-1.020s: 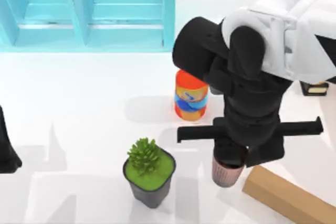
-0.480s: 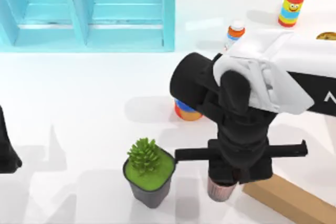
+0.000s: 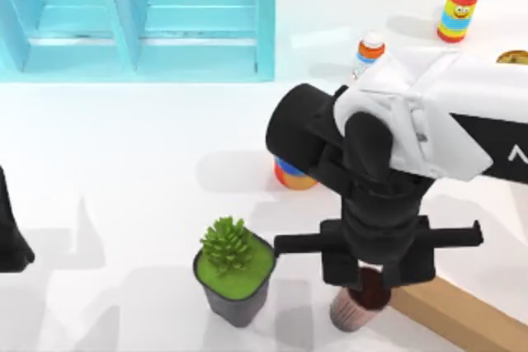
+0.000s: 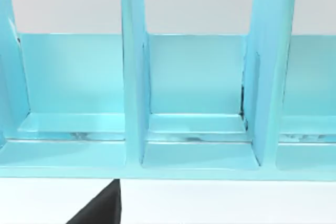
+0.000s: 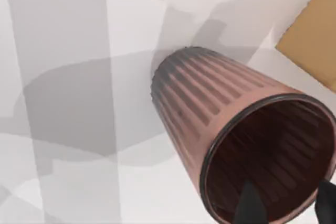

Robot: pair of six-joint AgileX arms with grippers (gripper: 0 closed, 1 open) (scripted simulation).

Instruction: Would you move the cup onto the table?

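Note:
The pinkish-brown ribbed cup (image 3: pixel 353 309) (image 5: pixel 210 103) leans to the right on the white table (image 3: pixel 124 162) (image 5: pixel 68 182), near the front edge and right of centre. Its dark reddish inside faces up and to the right. My right gripper (image 3: pixel 375 279) (image 5: pixel 287 205) hovers over the cup's rim and is open. The two dark fingertips (image 5: pixel 249 205) stand apart, one over the cup's mouth and the other by the rim's far side. My left arm (image 3: pixel 10 237) is parked at the table's left edge.
A green plant in a dark pot (image 3: pixel 235 274) stands just left of the cup, and a tan wooden block (image 3: pixel 462 315) just right of it. An orange can (image 3: pixel 290 175) sits behind, under the arm. The light-blue shelf unit (image 3: pixel 140 18) (image 4: pixel 194 93) fills the back left.
The right arm carried the cup down and towards the front of the table. The cup now rests there, the fingers have spread, and its dark inside has come into sight.

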